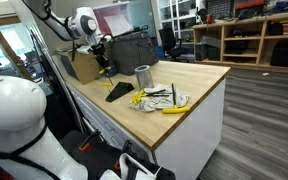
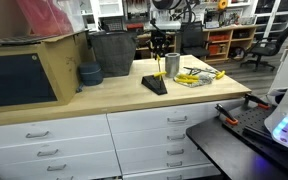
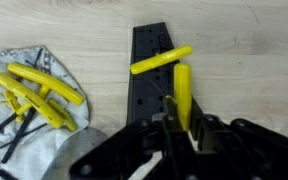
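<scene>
Here's the pincer point(image 3: 180, 122), jaws drawn narrow and clamped on a yellow-handled tool point(image 3: 182, 92), which stands between the fingers with its handle pointing away from the wrist camera. Right beneath it lies the black holder point(image 3: 150, 70), a dark slotted strip flat on the wooden counter point(image 3: 254, 50), and the held tool hangs over that strip's right-hand edge. Whether its tip touches the holder, I cannot tell. A second yellow tool point(image 3: 161, 60) stands in the holder, its handle showing slantwise above.

Off to the left in the wrist view, a crumpled cloth point(image 3: 44, 60) carries a loose heap of yellow tools point(image 3: 39, 92) with thin black shafts.

In an exterior view the pincer point(image 1: 104, 66) hangs low over the counter's far end, the holder point(image 1: 119, 93) just in front of it, a metal cup point(image 1: 143, 75) close beside. Behind stands a dark bin point(image 1: 126, 48). From the opposite side the holder point(image 2: 155, 85) sits near the counter's middle, the cup point(image 2: 172, 65) just behind it
</scene>
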`<state>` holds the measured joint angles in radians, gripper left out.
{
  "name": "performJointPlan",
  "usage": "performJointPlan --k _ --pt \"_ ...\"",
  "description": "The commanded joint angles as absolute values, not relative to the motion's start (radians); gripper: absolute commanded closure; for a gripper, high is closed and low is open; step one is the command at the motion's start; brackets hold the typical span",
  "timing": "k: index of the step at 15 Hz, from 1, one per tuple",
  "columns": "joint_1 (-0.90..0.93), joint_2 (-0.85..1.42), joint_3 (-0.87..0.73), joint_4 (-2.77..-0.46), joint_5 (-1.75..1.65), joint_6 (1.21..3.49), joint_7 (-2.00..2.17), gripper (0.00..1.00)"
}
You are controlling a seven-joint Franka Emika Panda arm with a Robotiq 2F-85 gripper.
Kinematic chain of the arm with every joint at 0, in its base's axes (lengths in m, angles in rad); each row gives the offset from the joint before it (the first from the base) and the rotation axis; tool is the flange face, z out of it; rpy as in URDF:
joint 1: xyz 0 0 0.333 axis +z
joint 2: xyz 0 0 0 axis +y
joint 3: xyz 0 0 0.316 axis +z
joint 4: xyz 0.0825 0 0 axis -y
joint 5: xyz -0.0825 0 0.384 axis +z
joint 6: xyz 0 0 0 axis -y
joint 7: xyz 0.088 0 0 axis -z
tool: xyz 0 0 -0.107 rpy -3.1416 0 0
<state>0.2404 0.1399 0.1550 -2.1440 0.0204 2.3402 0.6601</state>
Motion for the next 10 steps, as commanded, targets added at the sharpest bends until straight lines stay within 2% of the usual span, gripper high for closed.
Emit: performJointPlan --k 1,8,9,10 --pt "0.227 0.169 0.171 -2.097 0.043 2.329 0.442 0.96" --pt "0.203 0.237 0.200 -2.015 0.123 2.271 -0.008 0.96" --pt "0.208 0.230 0.194 -2.015 0.122 2.253 0.023 0.96" --pt "0.220 0.225 0.185 -2.051 0.102 2.309 0.064 0.83"
